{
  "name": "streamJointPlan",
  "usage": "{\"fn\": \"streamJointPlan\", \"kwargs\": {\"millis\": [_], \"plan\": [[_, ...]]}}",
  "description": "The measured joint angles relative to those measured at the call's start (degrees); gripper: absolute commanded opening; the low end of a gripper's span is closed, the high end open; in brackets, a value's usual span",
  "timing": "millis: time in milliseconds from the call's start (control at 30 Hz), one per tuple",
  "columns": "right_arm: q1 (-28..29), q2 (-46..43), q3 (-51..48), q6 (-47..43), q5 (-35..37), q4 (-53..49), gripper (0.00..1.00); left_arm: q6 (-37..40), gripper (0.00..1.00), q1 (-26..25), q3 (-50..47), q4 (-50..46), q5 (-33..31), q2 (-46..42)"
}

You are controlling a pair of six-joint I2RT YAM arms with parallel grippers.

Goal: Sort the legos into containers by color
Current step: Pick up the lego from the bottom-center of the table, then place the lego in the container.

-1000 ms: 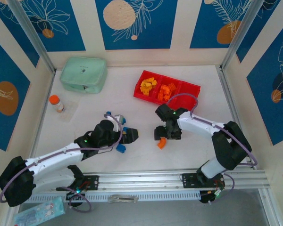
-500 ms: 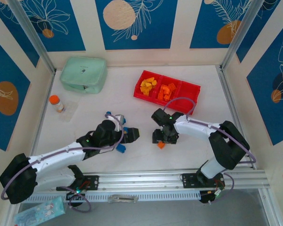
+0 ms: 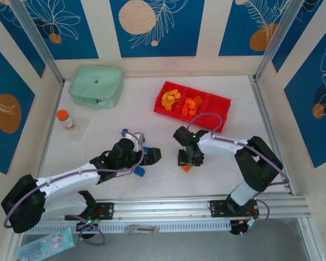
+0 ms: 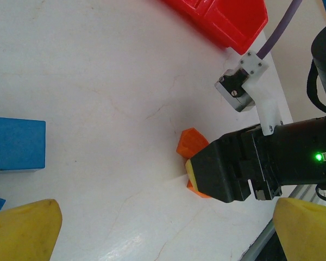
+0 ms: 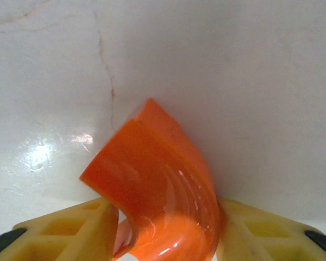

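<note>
Nearest to you, at 7 o'clock below the rail, lies one packet [image 3: 43,244]; its print is too small to read.

On the table [image 3: 168,130], at about 5 o'clock from its middle, your right gripper [image 5: 165,215] is clenched on one orange arch brick [image 5: 152,163]. The two yellow fingers [image 5: 70,231] press its two sides, and the brick rests on the table surface.

At 9 o'clock from there your left gripper [image 3: 154,156] is released: its fingers [image 4: 27,228] stand wide apart with nothing between them. Around it you can count at least three blue bricks [image 3: 138,172]: one at its 7 o'clock, one at its 11 o'clock, and one further out at 10 o'clock.

At 9 o'clock on the table stands one bottle [image 3: 65,119] with an orange cap; its label is not readable.

At 1 o'clock lies one red tray [image 3: 220,103] with three compartments. The left one holds yellow-orange bricks [image 3: 170,99] and the middle one red-orange bricks [image 3: 192,105], in heaps that you cannot count.

At 11 o'clock, farthest, lies one mint-green case [image 3: 96,86].
</note>
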Motion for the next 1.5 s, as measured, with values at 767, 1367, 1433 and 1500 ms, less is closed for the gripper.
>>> {"fn": "streamJointPlan", "kwargs": {"millis": [767,1367,1433,1500], "plan": [[-7.17,-3.76,11.08,-5.29,0.94,-2.43,0.36,2.47,0.99,0.52,5.20,-2.29,-1.73,0.44],[-24.02,23.82,50.03,-12.83,6.19,-1.51,0.44,4.79,0.99,9.25,13.66,-3.10,2.01,8.44],[-24.94,27.19,53.77,-13.60,6.25,-1.99,0.49,4.79,0.99,9.84,13.66,-3.10,2.08,8.55],[-25.79,30.34,57.90,-14.05,6.64,-3.04,0.56,4.79,0.99,10.32,13.70,-3.08,2.29,8.59]]}}
